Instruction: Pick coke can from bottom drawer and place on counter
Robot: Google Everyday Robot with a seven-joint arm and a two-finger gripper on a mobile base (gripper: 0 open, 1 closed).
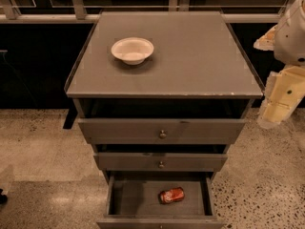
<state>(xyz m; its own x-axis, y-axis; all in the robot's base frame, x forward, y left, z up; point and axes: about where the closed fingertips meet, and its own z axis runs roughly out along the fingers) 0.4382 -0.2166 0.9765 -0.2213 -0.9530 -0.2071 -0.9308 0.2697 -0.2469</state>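
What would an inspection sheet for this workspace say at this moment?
Surface: counter, grey and flat, front edge worn.
Job's things: can lying on its side in the open bottom drawer.
Clutter: white bowl on the counter, back left.
Grippers: gripper right of the counter, above its level, far from the can.
Cables: nothing seen.
Surroundings: speckled floor; rail behind.

Red coke can (171, 195), grey bottom drawer (136, 198), white bowl (132, 50), cream end effector (279, 104) at right
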